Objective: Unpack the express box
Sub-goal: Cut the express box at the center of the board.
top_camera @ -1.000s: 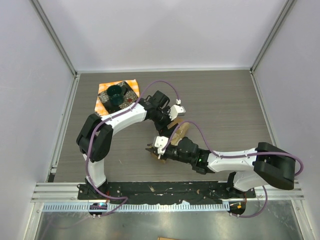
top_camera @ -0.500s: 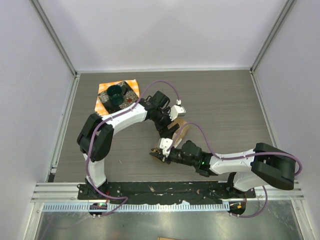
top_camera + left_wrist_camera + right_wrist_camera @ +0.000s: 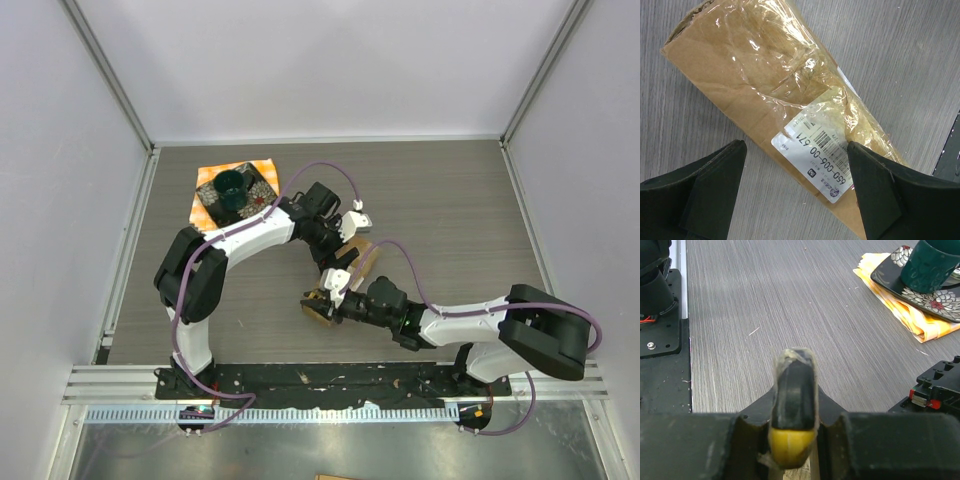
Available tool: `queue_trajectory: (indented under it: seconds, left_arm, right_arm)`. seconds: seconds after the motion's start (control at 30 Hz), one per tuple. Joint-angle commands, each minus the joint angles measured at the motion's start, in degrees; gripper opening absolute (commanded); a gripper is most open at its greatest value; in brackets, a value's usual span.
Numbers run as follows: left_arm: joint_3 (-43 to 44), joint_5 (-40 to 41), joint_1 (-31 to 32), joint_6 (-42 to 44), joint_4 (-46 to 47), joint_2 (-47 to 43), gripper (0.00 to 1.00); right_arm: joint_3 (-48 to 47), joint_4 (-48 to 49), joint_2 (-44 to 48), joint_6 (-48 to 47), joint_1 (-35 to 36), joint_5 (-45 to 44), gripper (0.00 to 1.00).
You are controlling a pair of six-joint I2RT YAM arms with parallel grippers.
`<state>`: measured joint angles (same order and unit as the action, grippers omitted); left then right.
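You have a grey wood-grain surface (image 3: 450,200) enclosed by pale walls. From above, both arms meet near its middle over the express box (image 3: 366,257), which lies slantwise and is mostly hidden beneath them. Your left gripper (image 3: 340,243) hangs over the box's far part, and your right gripper (image 3: 325,302) is at its near end.

Only the left wrist view shows the box (image 3: 755,75) plainly: brown cardboard lying flat under crinkled shiny tape, with a white barcoded label (image 3: 822,150). There the left jaws are spread wide on either side of it, holding nothing.

The right wrist view shows what the overhead hides: the right jaws (image 3: 792,422) are closed on a slim dark tool (image 3: 794,385) with a yellow base. You cannot tell what the tool is. Beyond it, a green cup (image 3: 932,265) stands on a patterned dish (image 3: 900,272) over an orange cloth (image 3: 900,310).
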<state>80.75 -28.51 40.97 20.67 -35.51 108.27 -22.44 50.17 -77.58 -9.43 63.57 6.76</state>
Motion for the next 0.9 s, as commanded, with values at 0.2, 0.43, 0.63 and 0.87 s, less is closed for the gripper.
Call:
queue_trajectory:
  seconds: [0.2,0.43,0.63,0.87]
  left_arm:
    - [-1.1,2.1,0.3,1.7,0.9,0.8,0.86]
    - [-1.2,2.4,0.3,1.7,1.0,0.6,0.86]
    - [-1.4,2.2,0.3,1.7,1.0,0.6,0.86]
    - [-1.6,2.2,0.3,1.7,1.1,0.7,0.86]
  right_arm:
    - [-1.5,5.6,-1.3,3.0,-0.5,3.7,0.01]
    - [-1.0,5.7,-1.6,3.7,-0.5,3.7,0.01]
    - [-0.6,5.5,-0.9,2.2,-0.8,2.5,0.01]
    - [-1.8,3.8,-0.4,1.6,-1.2,3.7,0.01]
